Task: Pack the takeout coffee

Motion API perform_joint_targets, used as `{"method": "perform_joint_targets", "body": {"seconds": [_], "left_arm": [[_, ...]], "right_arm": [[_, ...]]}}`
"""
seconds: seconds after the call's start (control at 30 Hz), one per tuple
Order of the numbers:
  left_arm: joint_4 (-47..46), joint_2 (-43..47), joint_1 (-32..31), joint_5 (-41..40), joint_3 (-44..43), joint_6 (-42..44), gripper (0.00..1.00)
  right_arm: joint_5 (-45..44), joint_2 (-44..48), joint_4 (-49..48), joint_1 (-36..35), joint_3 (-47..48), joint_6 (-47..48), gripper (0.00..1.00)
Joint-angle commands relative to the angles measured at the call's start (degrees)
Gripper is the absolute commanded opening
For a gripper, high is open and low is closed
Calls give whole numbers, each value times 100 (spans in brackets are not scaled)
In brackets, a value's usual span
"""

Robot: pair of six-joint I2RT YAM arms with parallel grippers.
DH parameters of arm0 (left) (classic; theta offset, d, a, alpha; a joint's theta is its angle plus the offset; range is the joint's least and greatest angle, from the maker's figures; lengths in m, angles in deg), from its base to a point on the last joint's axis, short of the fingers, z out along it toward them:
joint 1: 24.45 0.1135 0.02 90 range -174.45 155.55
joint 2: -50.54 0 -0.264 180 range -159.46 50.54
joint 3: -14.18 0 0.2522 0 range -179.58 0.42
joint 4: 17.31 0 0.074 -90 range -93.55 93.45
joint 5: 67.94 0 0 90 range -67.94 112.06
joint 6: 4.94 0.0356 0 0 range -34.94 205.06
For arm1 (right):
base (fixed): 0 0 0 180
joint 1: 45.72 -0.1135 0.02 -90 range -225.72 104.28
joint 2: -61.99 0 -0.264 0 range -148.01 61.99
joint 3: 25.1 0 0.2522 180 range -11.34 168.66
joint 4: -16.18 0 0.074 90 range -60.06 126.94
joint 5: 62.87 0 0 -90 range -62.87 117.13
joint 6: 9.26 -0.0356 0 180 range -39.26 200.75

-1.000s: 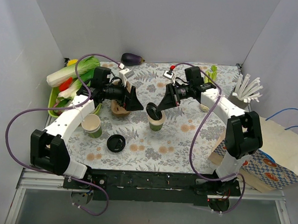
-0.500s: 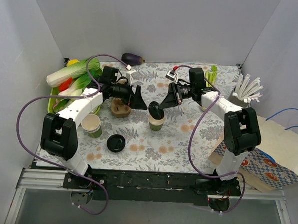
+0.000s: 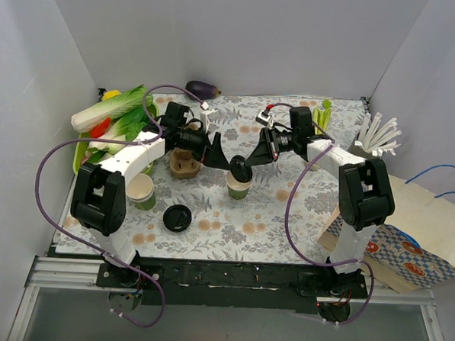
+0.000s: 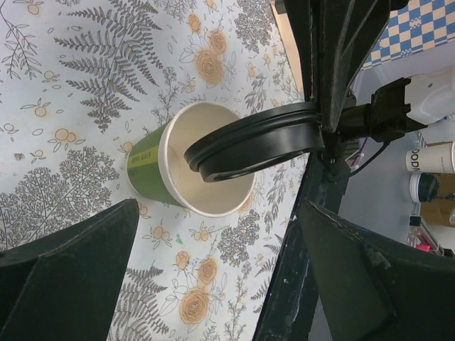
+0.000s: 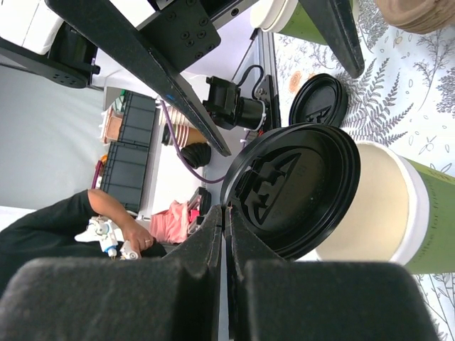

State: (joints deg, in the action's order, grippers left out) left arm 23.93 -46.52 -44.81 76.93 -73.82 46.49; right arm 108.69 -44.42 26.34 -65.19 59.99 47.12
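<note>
Right gripper [image 5: 225, 213]: clenched on the rim of a black lid [image 5: 291, 188], gripped edge-on. It stands at the 1 o'clock of the green paper cup [image 4: 149, 170] in the top view.

Black lid: tilted, hanging over the cup's open mouth, not seated. The cream interior shows beneath it.

Green paper cup: upright on the floral tablecloth [image 3: 271, 219], near table centre.

Left gripper [image 3: 218, 155]: jaws spread wide, holding nothing, at the cup's 11 o'clock. A second ago it stood further off toward 10 o'clock, and its arm has since folded in toward the table. Cup and lid have hardly shifted over that second.

Stacked green cups [image 3: 140, 190]: at the cup's 9 o'clock.

Loose black lid [image 3: 177, 217]: flat on the cloth, at 8 o'clock.
</note>
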Motion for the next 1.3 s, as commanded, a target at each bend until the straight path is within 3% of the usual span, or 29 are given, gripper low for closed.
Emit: {"method": "perform_joint_targets", "body": {"seconds": [0.0, 1.27], "left_arm": [[-261, -33, -91, 94, -240, 33, 98], [-604, -217, -223, -187, -144, 60, 93]], "right_arm": [[44, -38, 16, 74, -22, 260, 1], [-492, -20, 1142, 197, 56, 1288, 13]]}}
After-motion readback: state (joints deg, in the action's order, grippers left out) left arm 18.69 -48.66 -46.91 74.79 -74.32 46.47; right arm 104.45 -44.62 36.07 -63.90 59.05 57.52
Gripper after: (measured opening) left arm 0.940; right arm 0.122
